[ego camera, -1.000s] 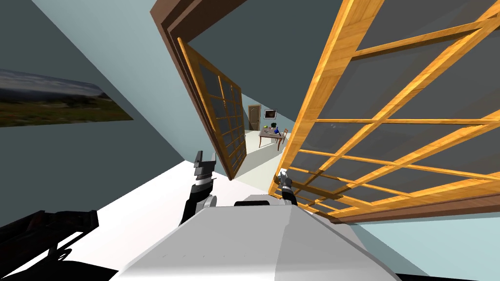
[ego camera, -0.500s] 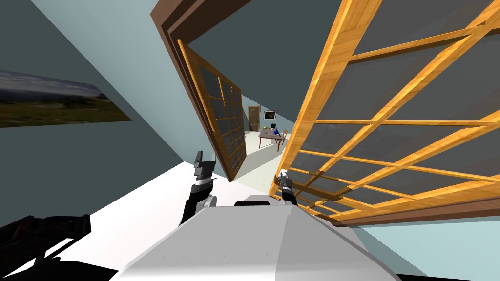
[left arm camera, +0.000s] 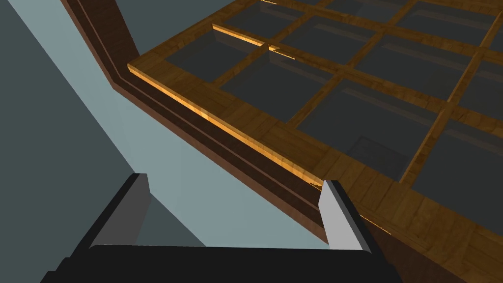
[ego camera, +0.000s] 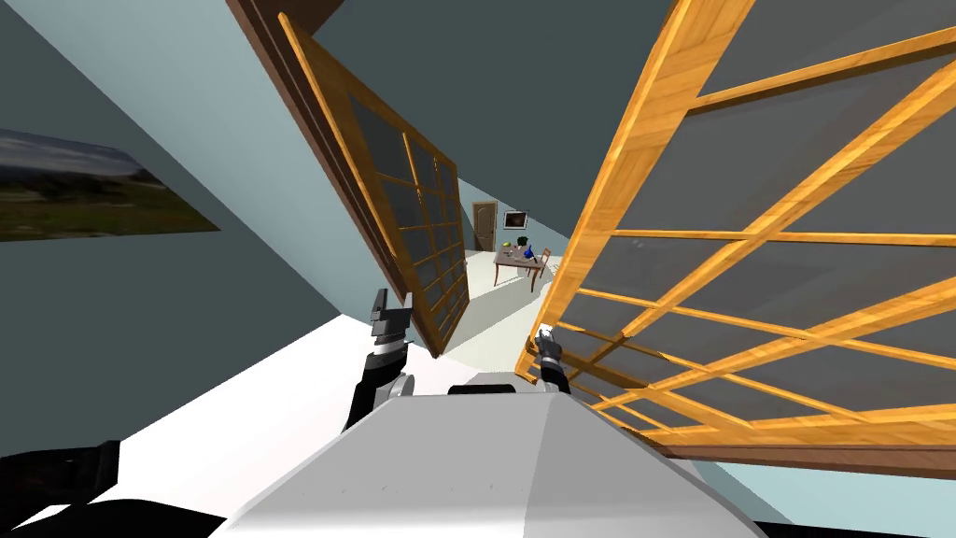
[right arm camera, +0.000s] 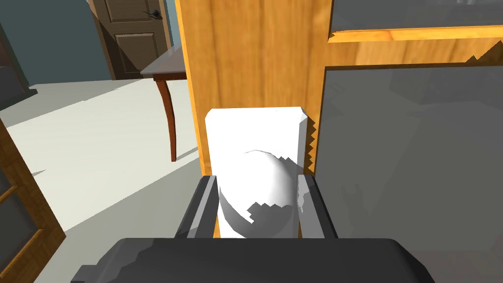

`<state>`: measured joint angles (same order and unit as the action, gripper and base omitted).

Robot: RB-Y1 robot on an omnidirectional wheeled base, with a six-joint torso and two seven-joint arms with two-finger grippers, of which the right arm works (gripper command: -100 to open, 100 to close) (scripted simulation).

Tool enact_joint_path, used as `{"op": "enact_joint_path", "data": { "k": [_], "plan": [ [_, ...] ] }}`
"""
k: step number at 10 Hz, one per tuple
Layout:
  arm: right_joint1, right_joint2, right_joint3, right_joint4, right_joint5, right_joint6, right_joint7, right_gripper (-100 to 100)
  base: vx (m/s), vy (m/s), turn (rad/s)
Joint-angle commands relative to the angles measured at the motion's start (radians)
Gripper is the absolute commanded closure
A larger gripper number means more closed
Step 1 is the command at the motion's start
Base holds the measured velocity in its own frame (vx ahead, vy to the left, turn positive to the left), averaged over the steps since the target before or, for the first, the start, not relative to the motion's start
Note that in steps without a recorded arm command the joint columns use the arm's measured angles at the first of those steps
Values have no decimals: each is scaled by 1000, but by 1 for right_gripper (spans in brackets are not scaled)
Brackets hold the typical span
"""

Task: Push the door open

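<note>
Ahead in the head view, two door leaves stand swung apart, both honey-coloured wood grids around flat grey panes. The right door leaf [ego camera: 653,121] looms large and close. The right gripper [ego camera: 544,338] sits at its inner edge, low down. The left door leaf [ego camera: 411,215] angles away just beyond the left gripper [ego camera: 392,299], which hangs apart from it. Between the leaves, one table [ego camera: 519,260] and one brown panel door [ego camera: 485,226] show in the far room. One landscape picture [ego camera: 84,187] hangs on the left wall.

From the left wrist, the left gripper [left arm camera: 236,196] has its two fingers spread wide with nothing between them. The left door leaf [left arm camera: 314,142] lies past them, set beside a dark brown frame [left arm camera: 196,132] with stepped moulding.

From the right wrist, the right gripper [right arm camera: 258,206] has both fingers pressed against the sides of one white, rounded knob [right arm camera: 258,191]. The knob stands on a white rectangular backplate [right arm camera: 253,132] with clipped corners. This plate is fixed to the right door leaf [right arm camera: 250,54], on its smooth, straight-grained upright, directly ahead of the fingers.
</note>
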<state>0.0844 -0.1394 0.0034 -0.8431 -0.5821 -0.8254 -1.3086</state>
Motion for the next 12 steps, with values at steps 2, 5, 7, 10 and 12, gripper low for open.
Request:
{"op": "enact_joint_path", "data": {
  "k": [2,5,7,10,12],
  "plan": [
    [-1,-4,-33,-4,-16,-4,12,100,213,-12,-47],
    [-7,-1,-67,7,-33,-9,24,100,184,-26,-46],
    [-11,1,-91,15,-45,-13,32,100,195,-36,-51],
    [-17,4,-126,27,-62,-18,44,100,219,-26,-52],
    [-21,5,-148,34,-73,-22,52,100,186,-28,-44]
  ]
}}
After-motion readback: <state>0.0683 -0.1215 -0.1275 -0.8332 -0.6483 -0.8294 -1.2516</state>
